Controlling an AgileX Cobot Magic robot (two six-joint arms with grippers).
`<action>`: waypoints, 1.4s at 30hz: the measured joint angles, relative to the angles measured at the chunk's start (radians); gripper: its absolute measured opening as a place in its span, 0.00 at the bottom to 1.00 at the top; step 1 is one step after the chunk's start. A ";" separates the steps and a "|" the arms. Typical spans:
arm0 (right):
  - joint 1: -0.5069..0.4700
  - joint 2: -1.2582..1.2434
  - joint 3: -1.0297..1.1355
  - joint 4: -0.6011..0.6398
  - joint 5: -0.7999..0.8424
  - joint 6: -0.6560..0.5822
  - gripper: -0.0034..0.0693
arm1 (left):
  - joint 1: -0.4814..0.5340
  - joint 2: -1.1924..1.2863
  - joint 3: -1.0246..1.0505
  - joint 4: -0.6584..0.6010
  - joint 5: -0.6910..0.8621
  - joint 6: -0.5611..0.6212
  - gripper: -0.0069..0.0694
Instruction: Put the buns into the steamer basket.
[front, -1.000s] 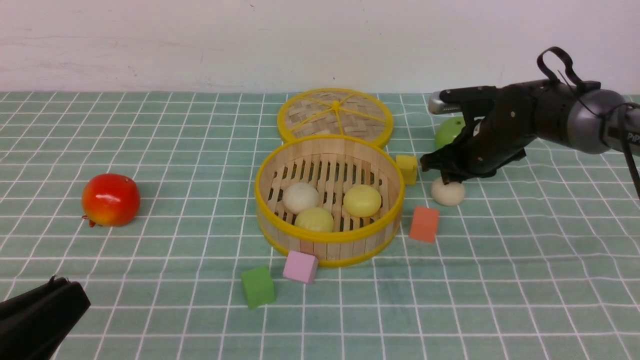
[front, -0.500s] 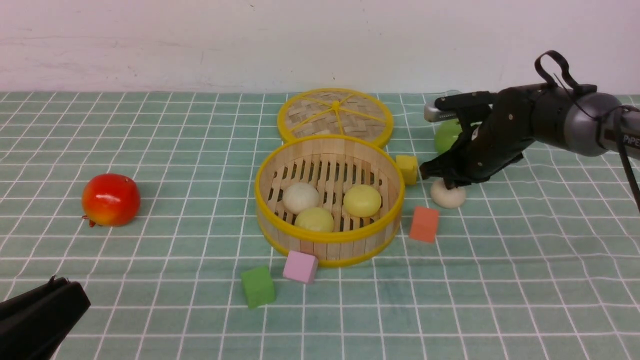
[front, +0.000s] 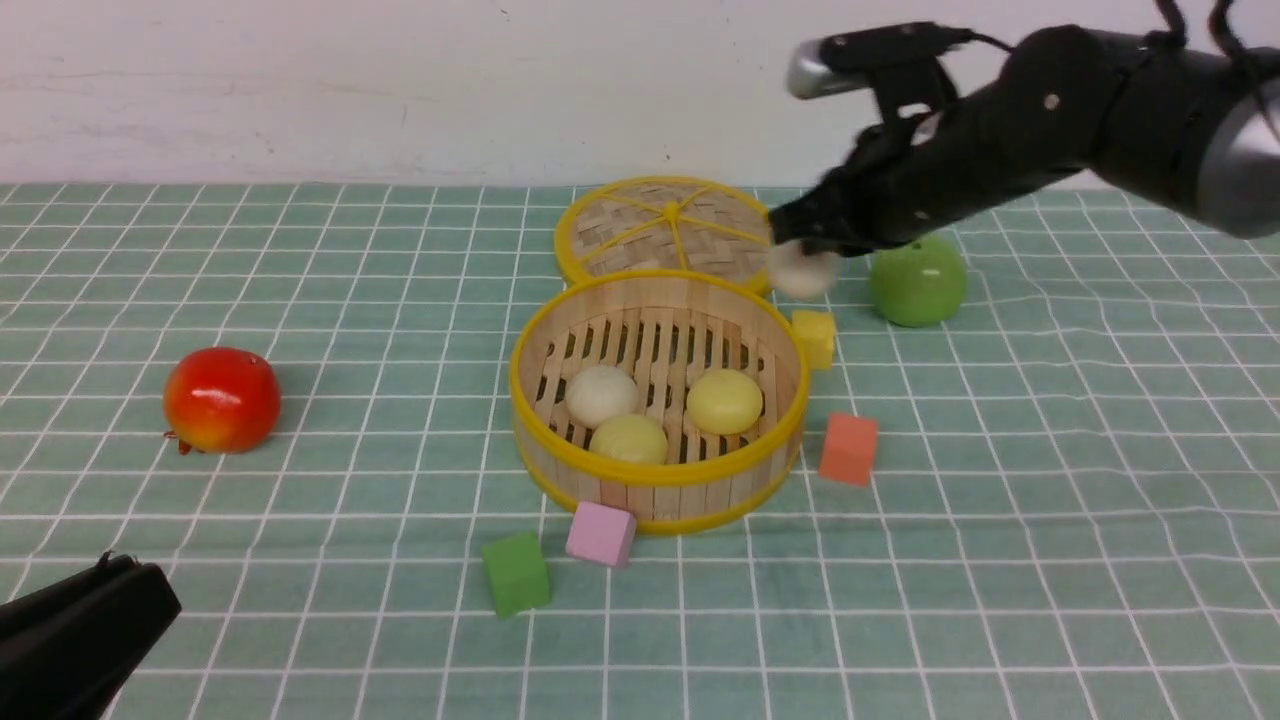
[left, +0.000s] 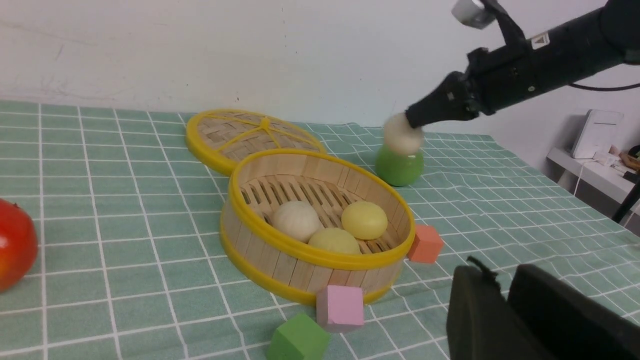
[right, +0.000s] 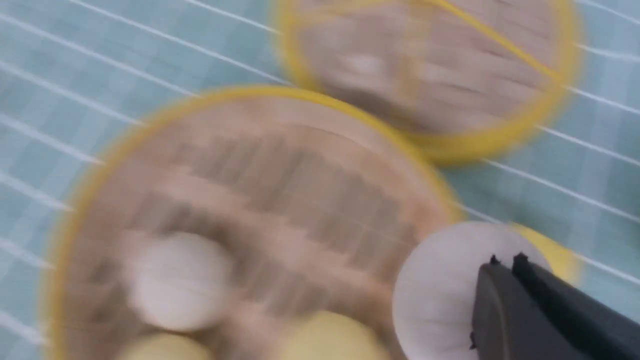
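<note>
Bamboo steamer basket (front: 650, 495) holds one cream bun (front: 601, 394), two yellow buns (front: 724, 401); right hand (front: 800, 247) grips a fourth bun (front: 803, 274) aloft; left hand (left: 505, 295) unclear.

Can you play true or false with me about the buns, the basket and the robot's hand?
The steamer basket holds three buns. True.
The right hand holds a fourth bun, a white one, up in the air. True.
The lid sits on top of the basket. False: it lies on the cloth behind the basket.
The red fruit is inside the basket. False: it sits on the cloth, off to the basket's left.
</note>
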 joint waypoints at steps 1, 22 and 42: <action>0.019 0.014 0.000 0.045 -0.020 -0.033 0.04 | 0.000 0.000 0.000 0.000 0.000 0.000 0.22; 0.100 0.184 0.005 0.104 -0.245 -0.109 0.76 | 0.000 0.000 0.000 0.000 0.000 0.000 0.22; 0.019 -0.674 0.326 -0.281 0.702 0.269 0.02 | 0.000 0.000 0.000 0.000 0.000 0.000 0.24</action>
